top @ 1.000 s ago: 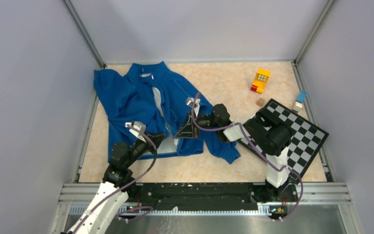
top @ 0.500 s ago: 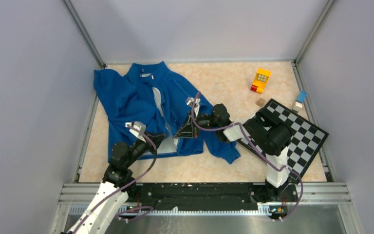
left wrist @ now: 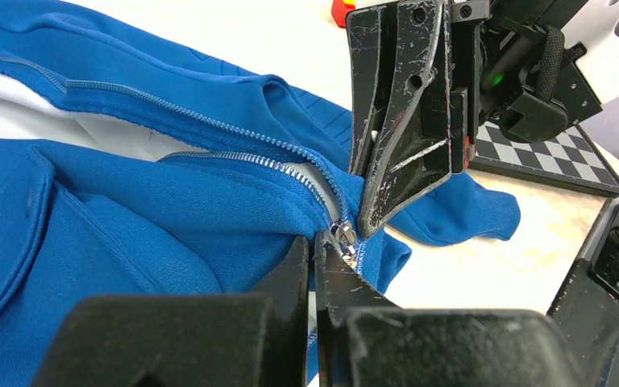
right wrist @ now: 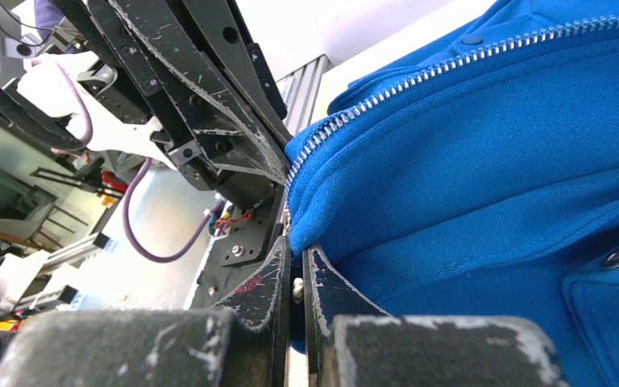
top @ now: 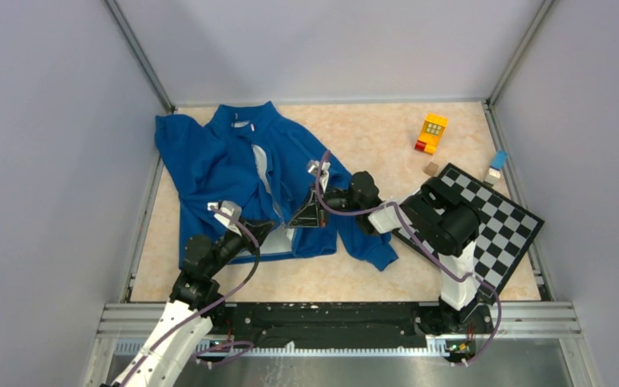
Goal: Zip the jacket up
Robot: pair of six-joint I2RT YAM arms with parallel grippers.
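Only the right arm (top: 431, 218) is showing any change. Its bulky black elbow joint is shifting a touch to the left, toward the jacket (top: 209, 161). The shift is slight and is showing in the top view alone.

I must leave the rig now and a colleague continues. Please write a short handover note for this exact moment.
Left gripper: fingers shut on the jacket at its bottom hem, just under the zipper slider.
Right gripper: fingers shut at the same bottom end of the zipper; whether on slider or fabric, I cannot tell.
Position: the jacket lies front up on the table, lining showing.
Done: both tooth rows meet at the slider.
Remaining: pull the slider up to the collar.
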